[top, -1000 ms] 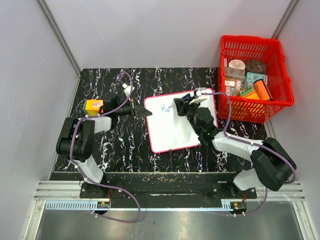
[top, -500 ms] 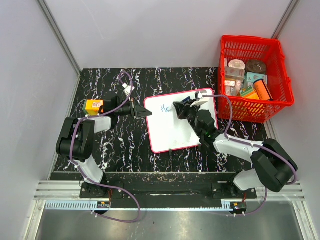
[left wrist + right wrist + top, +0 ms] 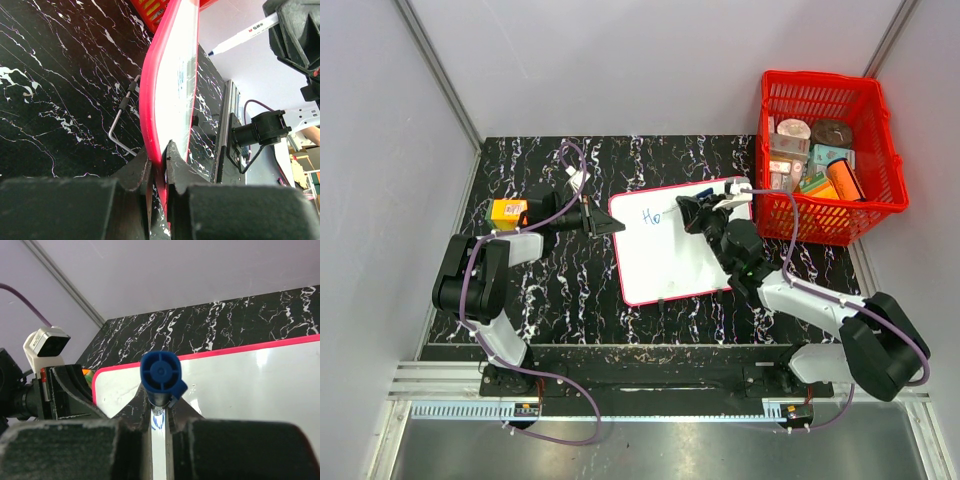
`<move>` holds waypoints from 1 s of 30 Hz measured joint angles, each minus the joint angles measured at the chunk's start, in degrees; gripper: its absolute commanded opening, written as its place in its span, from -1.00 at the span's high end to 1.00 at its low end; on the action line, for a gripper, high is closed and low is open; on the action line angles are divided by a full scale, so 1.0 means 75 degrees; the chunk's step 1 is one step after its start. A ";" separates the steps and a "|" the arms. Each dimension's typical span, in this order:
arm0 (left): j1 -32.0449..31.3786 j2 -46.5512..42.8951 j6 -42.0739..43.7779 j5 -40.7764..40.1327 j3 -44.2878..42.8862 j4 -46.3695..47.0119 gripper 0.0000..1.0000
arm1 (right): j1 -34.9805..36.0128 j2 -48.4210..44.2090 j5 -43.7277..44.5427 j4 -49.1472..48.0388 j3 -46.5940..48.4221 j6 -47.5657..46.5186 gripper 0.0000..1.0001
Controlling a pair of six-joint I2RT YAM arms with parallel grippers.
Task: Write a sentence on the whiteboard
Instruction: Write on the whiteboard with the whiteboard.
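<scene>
Directly under marker (image 3: 160,374) in right gripper (image 3: 696,213) — whiteboard (image 3: 665,262); left gripper (image 3: 159,156) clamps edge.

The whiteboard (image 3: 670,265) is showing the sentence (image 3: 652,215) as just two blue handwritten letters, "Ho", near its far left corner. The marker (image 3: 242,35) is carrying small dark print on its white barrel (too blurred to read).

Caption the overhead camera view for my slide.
Left gripper clamps the whiteboard; right gripper holds a marker beside blue letters.
</scene>
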State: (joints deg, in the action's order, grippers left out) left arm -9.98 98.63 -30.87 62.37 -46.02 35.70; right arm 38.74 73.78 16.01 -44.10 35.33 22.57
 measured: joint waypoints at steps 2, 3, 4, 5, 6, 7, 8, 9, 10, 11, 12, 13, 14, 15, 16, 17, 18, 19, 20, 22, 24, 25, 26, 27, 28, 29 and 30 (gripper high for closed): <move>0.0000 0.0000 0.0003 0.0000 0.0000 0.0000 1.00 | -0.0090 0.0029 0.0000 0.0070 0.0085 -0.0026 1.00; 0.0000 0.0000 0.0003 0.0000 0.0000 0.0000 1.00 | -0.0131 0.0058 0.0000 0.0073 0.0128 -0.0035 1.00; 0.0000 0.0000 0.0003 0.0000 0.0000 0.0000 1.00 | -0.0166 0.0090 0.0000 0.0079 0.0166 -0.0050 1.00; 0.0000 0.0000 0.0003 0.0000 0.0000 0.0000 1.00 | -0.0187 0.0119 0.0000 0.0096 0.0204 -0.0061 1.00; -0.0003 0.0000 0.0003 0.0000 0.0000 0.0000 1.00 | -0.0204 0.0160 0.0000 0.0125 0.0251 -0.0070 1.00; -0.0006 0.0000 0.0003 0.0000 -0.0003 0.0000 1.00 | -0.0219 0.0207 -0.0003 0.0169 0.0300 -0.0093 1.00; -0.0006 0.0000 0.0003 0.0000 -0.0003 0.0000 1.00 | -0.0219 0.0233 -0.0003 0.0210 0.0332 -0.0108 1.00; -0.0006 0.0000 0.0003 0.0000 -0.0003 0.0000 1.00 | -0.0219 0.0274 -0.0006 0.0254 0.0364 -0.0122 1.00; -0.0006 0.0000 0.0006 0.0000 -0.0003 0.0000 1.00 | -0.0219 0.0315 -0.0006 0.0286 0.0393 -0.0140 1.00; -0.0006 0.0000 0.0003 0.0000 -0.0003 -0.0003 1.00 | -0.0219 0.0353 -0.0009 0.0315 0.0417 -0.0160 1.00; -0.0006 0.0000 0.0003 0.0000 -0.0003 0.0000 1.00 | -0.0221 0.0388 -0.0009 0.0335 0.0431 -0.0175 1.00; -0.0006 0.0000 0.0006 0.0000 -0.0003 0.0000 1.00 | -0.0221 0.0417 -0.0012 0.0361 0.0446 -0.0178 1.00; -0.0006 0.0000 0.0006 -0.0003 -0.0003 -0.0003 1.00 | -0.0221 0.0443 -0.0020 0.0396 0.0460 -0.0181 1.00; -0.0006 0.0000 0.0006 0.0000 -0.0003 0.0000 1.00 | -0.0221 0.0460 -0.0020 0.0411 0.0463 -0.0181 1.00; -0.0009 0.0000 0.0006 0.0000 -0.0003 -0.0003 1.00 | -0.0221 0.0478 -0.0023 0.0431 0.0463 -0.0181 1.00; -0.0009 0.0000 0.0009 0.0000 -0.0003 -0.0003 1.00 | -0.0221 0.0504 -0.0023 0.0440 0.0463 -0.0181 1.00; -0.0009 0.0000 0.0009 0.0000 -0.0003 -0.0003 1.00 | -0.0221 0.0519 -0.0026 0.0440 0.0463 -0.0181 1.00; -0.0009 0.0000 0.0009 -0.0003 -0.0003 -0.0003 1.00 | -0.0221 0.0533 -0.0029 0.0440 0.0463 -0.0181 1.00; -0.0012 0.0000 0.0009 -0.0003 -0.0003 -0.0003 1.00 | -0.0221 0.0542 -0.0029 0.0440 0.0463 -0.0181 1.00; -0.0012 0.0000 0.0012 -0.0003 -0.0003 -0.0003 1.00 | -0.0221 0.0545 -0.0047 0.0434 0.0463 -0.0181 1.00; -0.0015 0.0000 0.0029 -0.0003 -0.0003 -0.0003 1.00 | -0.0224 0.0545 -0.0067 0.0434 0.0463 -0.0181 1.00; -0.0015 0.0000 0.0041 -0.0003 -0.0006 -0.0003 1.00 | -0.0224 0.0545 -0.0070 0.0434 0.0463 -0.0181 1.00; -0.0015 0.0000 0.0050 -0.0003 -0.0006 -0.0003 1.00 | -0.0224 0.0545 -0.0073 0.0434 0.0463 -0.0181 1.00; -0.0015 0.0000 0.0052 -0.0003 -0.0006 -0.0006 1.00 | -0.0224 0.0548 -0.0076 0.0431 0.0463 -0.0181 1.00; -0.0015 0.0000 0.0052 0.0000 -0.0012 -0.0012 1.00 | -0.0224 0.0554 -0.0076 0.0431 0.0463 -0.0178 1.00; -0.0015 0.0000 0.0055 0.0000 -0.0015 -0.0012 1.00 | -0.0224 0.0560 -0.0076 0.0431 0.0463 -0.0178 1.00; -0.0017 0.0000 0.0055 -0.0003 -0.0015 -0.0015 1.00 | -0.0224 0.0568 -0.0076 0.0425 0.0463 -0.0178 1.00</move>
State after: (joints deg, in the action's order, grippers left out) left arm -10.11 98.63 -30.46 62.35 -46.13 35.59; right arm 37.06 78.04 15.44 -40.91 38.81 21.23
